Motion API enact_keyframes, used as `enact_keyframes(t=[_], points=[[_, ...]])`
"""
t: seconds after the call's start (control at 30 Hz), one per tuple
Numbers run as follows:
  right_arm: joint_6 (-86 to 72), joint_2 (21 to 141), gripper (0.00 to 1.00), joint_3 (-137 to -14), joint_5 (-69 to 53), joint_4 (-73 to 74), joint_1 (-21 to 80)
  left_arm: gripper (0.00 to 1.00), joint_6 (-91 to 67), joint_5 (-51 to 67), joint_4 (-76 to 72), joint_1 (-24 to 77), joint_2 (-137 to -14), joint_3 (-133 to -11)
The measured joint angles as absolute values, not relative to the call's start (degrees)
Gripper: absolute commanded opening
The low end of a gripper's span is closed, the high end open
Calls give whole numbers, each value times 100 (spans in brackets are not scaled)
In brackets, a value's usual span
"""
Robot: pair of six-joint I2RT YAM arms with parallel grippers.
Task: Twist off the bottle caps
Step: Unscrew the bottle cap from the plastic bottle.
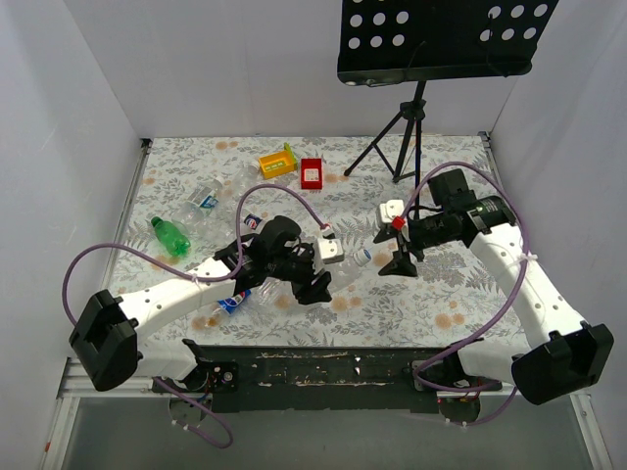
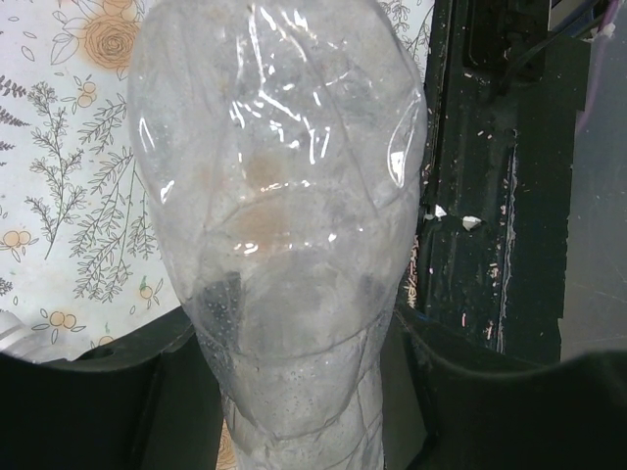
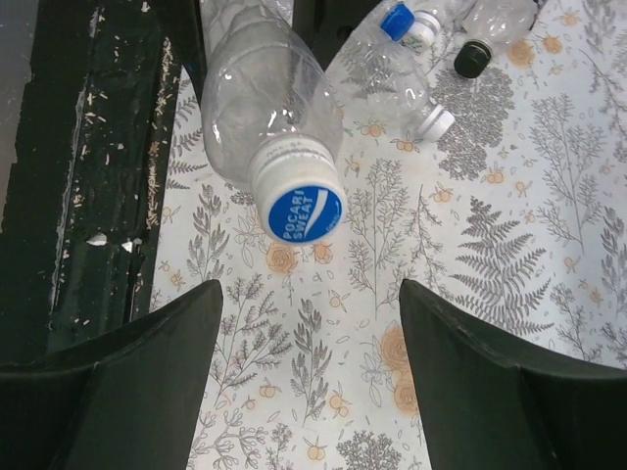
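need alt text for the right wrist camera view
A clear bottle points its blue-and-white cap at the camera, just ahead of the open right pincer. Behind it, more capped bottles lie on a floral tablecloth.

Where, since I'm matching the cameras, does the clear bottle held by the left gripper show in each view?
Top external: the clear bottle lies near the picture's centre, slightly low.
Left wrist: it fills the middle of the picture.
Right wrist: it is at upper left, with its blue cap facing the camera.
Shared landmark: the chipped black rail, at the bottom, right and left.
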State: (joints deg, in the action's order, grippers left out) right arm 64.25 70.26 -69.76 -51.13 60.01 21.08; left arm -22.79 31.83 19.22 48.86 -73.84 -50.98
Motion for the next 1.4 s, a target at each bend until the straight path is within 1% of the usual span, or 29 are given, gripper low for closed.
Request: enact_keyframes(t=[0.33,0.7,0.97,1.4], points=[[6289,6705,81,-6938,-5293,5983,1562,5,-2322,3081,1925,4886,-7146,-4995],[5942,6316,81,-6628,-5422,5975,1317,4,-2539,2856,1806,4886,-6897,-4886],[5474,6077,81,-6556,-5610,5966,1140,4,-2668,2738,1745,4886,-6716,-4827],[4263,5996,81,-6241,-6272,5439,657,4,-2766,2591,1629,4886,-6613,-4814]])
